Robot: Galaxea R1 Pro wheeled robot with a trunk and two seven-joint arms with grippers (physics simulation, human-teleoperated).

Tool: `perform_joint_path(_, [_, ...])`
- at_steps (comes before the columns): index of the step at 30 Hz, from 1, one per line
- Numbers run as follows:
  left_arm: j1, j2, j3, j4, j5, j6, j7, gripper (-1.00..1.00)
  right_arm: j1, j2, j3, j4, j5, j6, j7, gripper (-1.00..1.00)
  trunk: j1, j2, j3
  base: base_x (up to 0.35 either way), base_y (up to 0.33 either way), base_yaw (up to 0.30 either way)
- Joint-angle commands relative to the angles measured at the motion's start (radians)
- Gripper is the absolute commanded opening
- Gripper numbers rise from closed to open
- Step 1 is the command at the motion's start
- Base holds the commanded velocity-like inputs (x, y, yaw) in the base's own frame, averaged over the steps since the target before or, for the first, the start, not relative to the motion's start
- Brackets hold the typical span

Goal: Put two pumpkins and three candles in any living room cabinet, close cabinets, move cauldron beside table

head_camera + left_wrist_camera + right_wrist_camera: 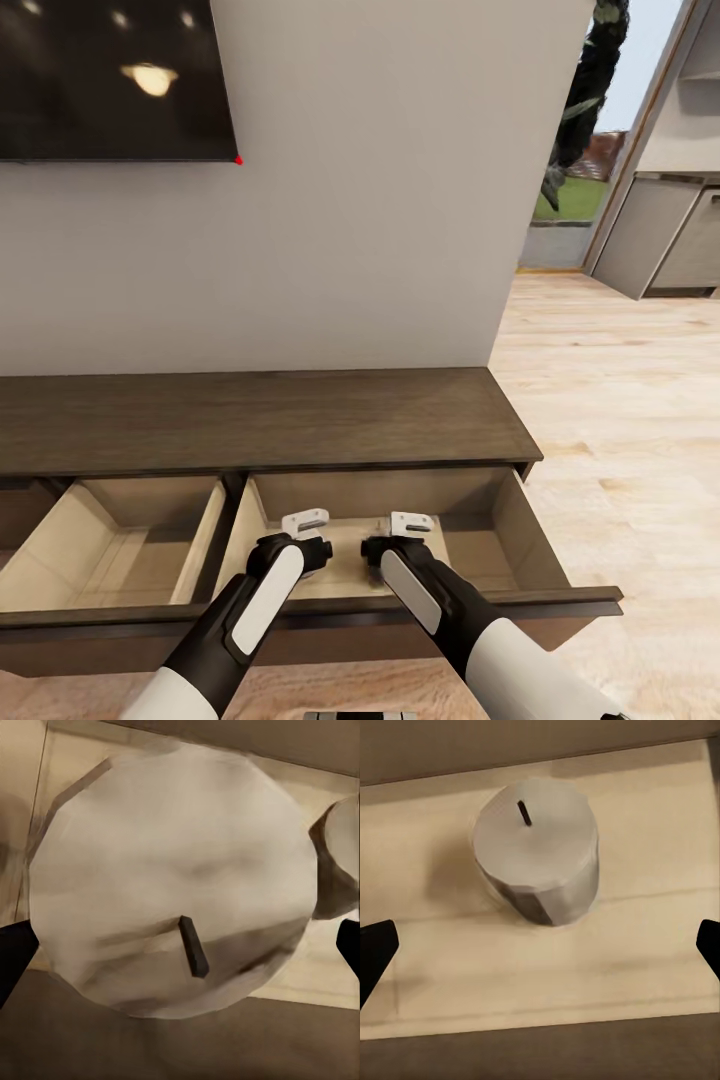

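candle (172, 881) close under the left gripper (180, 952), jaws wide; right gripper (540, 952) spread above another candle (538, 851) in the drawer (560, 560). likely light, rigid, best pinched across the sides.

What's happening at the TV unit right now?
Both arms reach down into the right-hand open drawer of the dark-brown cabinet. The left hand is open just above one candle, with another candle's edge beside it. The right hand is open above a candle standing on the pale drawer floor. Both drawers are still open; the left drawer looks empty.
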Motion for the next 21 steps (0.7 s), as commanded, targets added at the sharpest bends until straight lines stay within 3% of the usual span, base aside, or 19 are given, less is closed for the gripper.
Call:
perform_joint_path(1, [-0.001, 0.0, -0.002, -0.001, 0.01, 0.0, 0.01, 1.0, -0.001, -0.001, 0.004, -0.001, -0.007, 0.002, -0.008, 1.0, 0.0, 0.0, -0.001, 0.0, 0.0, 0.0])
perform_joint_path(16, [0.0, 0.002, -0.001, -0.037, 0.01, 0.001, 0.01, 1.0, -0.001, -0.001, 0.003, -0.001, -0.007, 0.003, -0.008, 1.0, 0.0, 0.0, -0.001, 0.0, 0.0, 0.0])
perform_joint_path(21, [0.0, 0.005, -0.001, -0.047, 0.019, 0.008, 0.01, 1.0, -0.001, -0.001, 0.003, -0.001, -0.007, 0.002, -0.008, 1.0, -0.002, 0.001, 0.018, 0.0, 0.0, 0.0])
